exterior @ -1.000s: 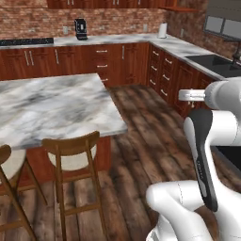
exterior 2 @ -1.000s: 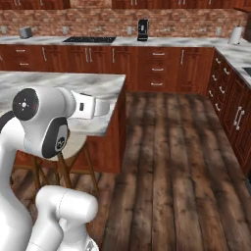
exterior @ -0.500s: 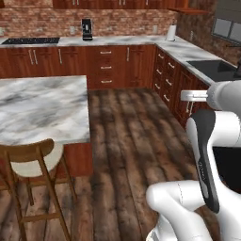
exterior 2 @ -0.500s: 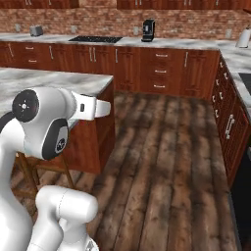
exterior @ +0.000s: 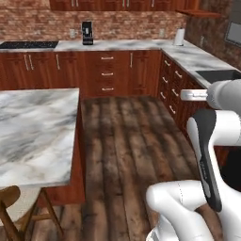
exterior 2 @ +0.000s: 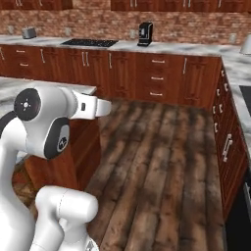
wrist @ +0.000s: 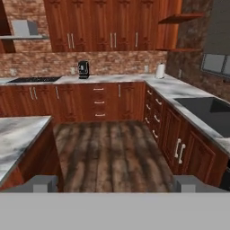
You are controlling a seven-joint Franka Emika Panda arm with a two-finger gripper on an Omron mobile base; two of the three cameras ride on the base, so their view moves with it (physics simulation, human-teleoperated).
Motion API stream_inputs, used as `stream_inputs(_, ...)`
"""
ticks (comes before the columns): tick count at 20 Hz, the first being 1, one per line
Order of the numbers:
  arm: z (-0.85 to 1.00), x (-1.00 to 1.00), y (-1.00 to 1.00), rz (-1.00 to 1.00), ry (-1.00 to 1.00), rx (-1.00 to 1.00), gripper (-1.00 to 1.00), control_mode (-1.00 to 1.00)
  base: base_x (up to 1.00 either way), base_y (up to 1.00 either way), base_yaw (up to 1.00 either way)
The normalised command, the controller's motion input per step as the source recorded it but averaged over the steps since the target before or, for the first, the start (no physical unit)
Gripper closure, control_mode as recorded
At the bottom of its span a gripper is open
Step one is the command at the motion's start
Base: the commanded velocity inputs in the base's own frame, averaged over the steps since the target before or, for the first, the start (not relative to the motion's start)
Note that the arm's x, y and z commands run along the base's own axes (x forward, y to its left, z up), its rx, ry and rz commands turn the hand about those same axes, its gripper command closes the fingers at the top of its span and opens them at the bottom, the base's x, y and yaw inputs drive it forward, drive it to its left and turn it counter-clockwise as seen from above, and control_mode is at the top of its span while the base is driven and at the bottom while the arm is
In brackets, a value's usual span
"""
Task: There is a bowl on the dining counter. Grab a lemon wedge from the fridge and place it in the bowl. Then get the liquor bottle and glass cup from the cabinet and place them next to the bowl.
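Dining counter (exterior: 33, 132) first: we see its white-grey veined marble top on a red-brown wood base lying below and to the left of our hand, with its long edge running away from us toward the far wall. Our gripper (wrist: 115, 183) is spread wide, its two grey fingertips (wrist: 42, 183) standing far apart at the bottom of the hand view, and it holds and touches nothing. Ahead of the hand stretches a dark wooden plank floor (wrist: 112, 152). Beyond it we face a run of red-brown lower cabinets (wrist: 96, 102) under a marble wall counter (wrist: 112, 79), backed by a brick wall (wrist: 99, 62). A black coffee machine (wrist: 83, 69) stands on that counter straight ahead, a black cooktop (wrist: 33, 79) lies to the left of it, and a white paper towel roll (wrist: 160, 71) stands to the right. On the hand's right a second counter holds a dark sink (wrist: 204, 110). A wooden stool (exterior: 14, 212) sits beside the island, low and to our left.
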Motion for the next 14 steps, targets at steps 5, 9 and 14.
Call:
stream_inputs(5, 0.0, 0.0, 0.0, 0.0, 0.0, 0.0, -1.0, 1.0, 1.0, -0.15, 0.01)
stream_inputs(9, 0.0, 0.0, 0.0, 0.0, 0.0, 0.0, -1.0, 1.0, 1.0, -0.44, 0.11)
stream_inputs(14, 0.0, 0.0, 0.0, 0.0, 0.0, 0.0, -1.0, 1.0, 1.0, -0.63, 0.38)
